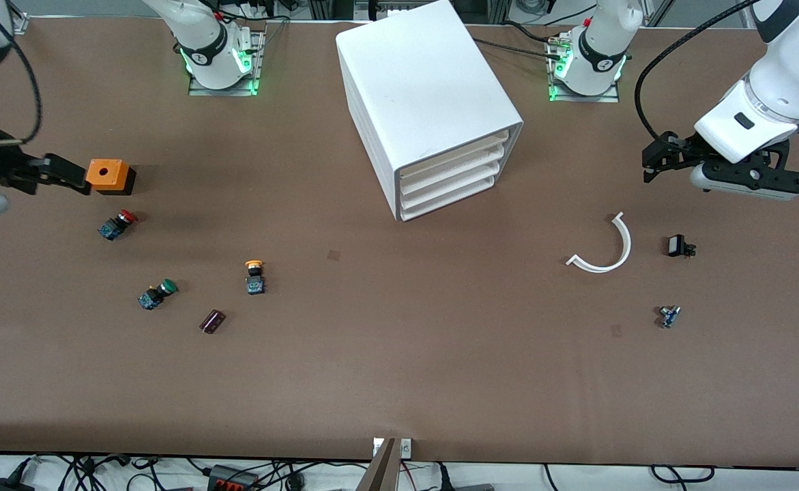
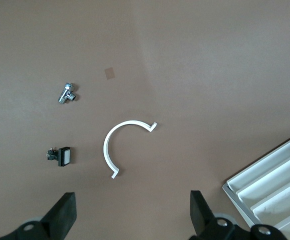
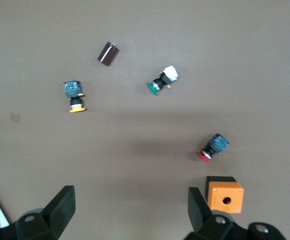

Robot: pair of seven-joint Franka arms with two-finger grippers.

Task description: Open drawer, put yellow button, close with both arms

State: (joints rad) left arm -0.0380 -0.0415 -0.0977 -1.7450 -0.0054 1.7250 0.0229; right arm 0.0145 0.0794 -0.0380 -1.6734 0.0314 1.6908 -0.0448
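Note:
The white cabinet [image 1: 426, 88] stands at the table's middle, its four drawers all pushed in; the uppermost drawer [image 1: 457, 151] is shut. The yellow button [image 1: 254, 276] lies on its side on the table toward the right arm's end, and shows in the right wrist view [image 3: 75, 97]. My right gripper [image 1: 75, 176] is open and empty beside an orange box, well apart from the button; its jaws [image 3: 130, 210] stand wide. My left gripper [image 1: 648, 166] is open and empty over the table toward the left arm's end [image 2: 133, 215], apart from the cabinet [image 2: 272, 180].
Near the yellow button lie a red-capped switch [image 1: 118, 224], a green-capped switch [image 1: 158, 293], a dark purple piece [image 1: 212, 321] and the orange box [image 1: 108, 176]. Toward the left arm's end lie a white curved strip [image 1: 607, 249], a small black part [image 1: 679, 245] and a small metal part [image 1: 669, 316].

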